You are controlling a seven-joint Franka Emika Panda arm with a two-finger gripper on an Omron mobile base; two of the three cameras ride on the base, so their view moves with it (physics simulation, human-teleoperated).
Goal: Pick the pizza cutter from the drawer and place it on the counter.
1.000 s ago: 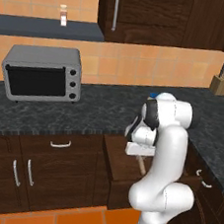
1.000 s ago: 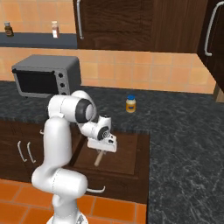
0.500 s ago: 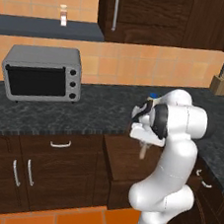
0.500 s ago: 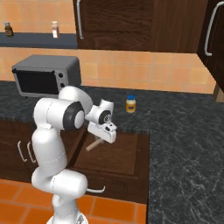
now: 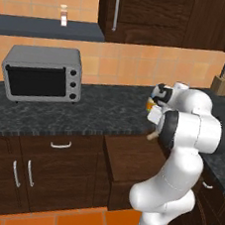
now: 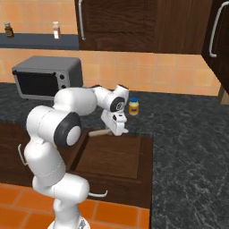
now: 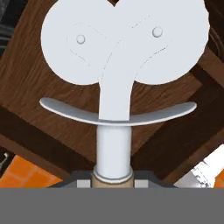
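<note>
Counting first: one pizza cutter [image 7: 124, 48], one drawer [image 6: 116, 159], one counter [image 6: 188, 129], one gripper [image 6: 117, 129]. Around them stand one grey toaster oven [image 5: 42, 73] on the stone, one yellow blue-capped jar [image 6: 133, 106] near the back wall, one knife block [image 5: 221, 83] at the far end of the counter in the left base view, and two small bottles on the wall shelf [image 6: 40, 40] — a dark one [image 6: 7, 29] and a pale one [image 6: 56, 30].

The gripper is clamped tight on the pizza cutter. In the hand view the cutter's neck rises from between the finger tips at the bottom edge, passes a curved silver guard and widens into the whitish wheel head, which appears as two overlapping discs, each with a small rivet. A tan collar of the handle shows just where the neck meets the fingers. In the right base view the tan wooden handle [image 6: 99, 132] sticks out sideways from the gripper, roughly level, at about the height of the countertop.

The cutter is lifted clear of the drawer — it hangs over the drawer's back edge, near the front lip of the counter. The drawer stands pulled out below, its flat wood bottom bare. The jar sits on the counter just behind the wrist, apart from it.
</note>
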